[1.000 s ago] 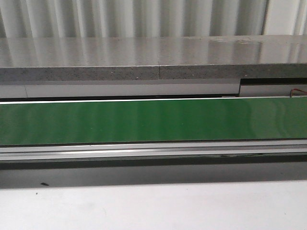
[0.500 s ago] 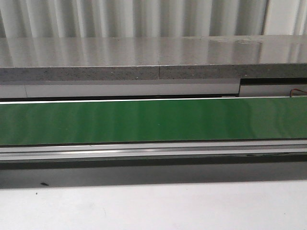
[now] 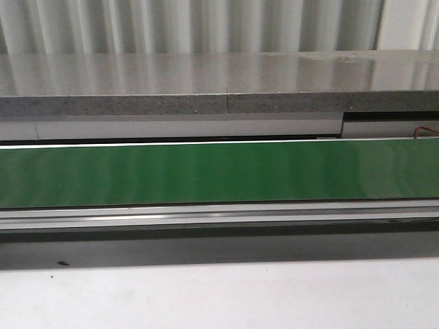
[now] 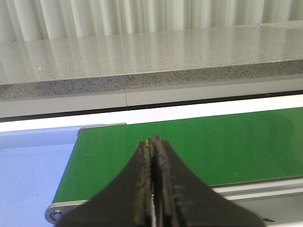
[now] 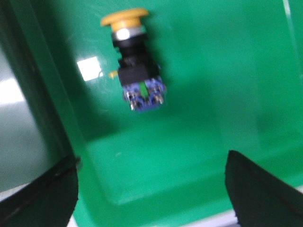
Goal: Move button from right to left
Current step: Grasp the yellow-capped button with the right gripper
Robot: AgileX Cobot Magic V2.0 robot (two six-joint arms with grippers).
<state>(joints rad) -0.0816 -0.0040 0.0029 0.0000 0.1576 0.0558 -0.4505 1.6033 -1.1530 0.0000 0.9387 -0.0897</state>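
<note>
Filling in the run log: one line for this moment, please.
left gripper: shut, empty | right gripper: open above button | button: lying in green bin, ungrasped

I am seeing the button with its yellow cap, a silver ring, a black collar and a blue base with a small green mark. It is lying in a bright green bin. My right tool is showing black fingers; my left tool is black too, with brownish dirt along the pads. The belt is plain dark green, the counter is speckled grey, and the surface is pale white.
</note>
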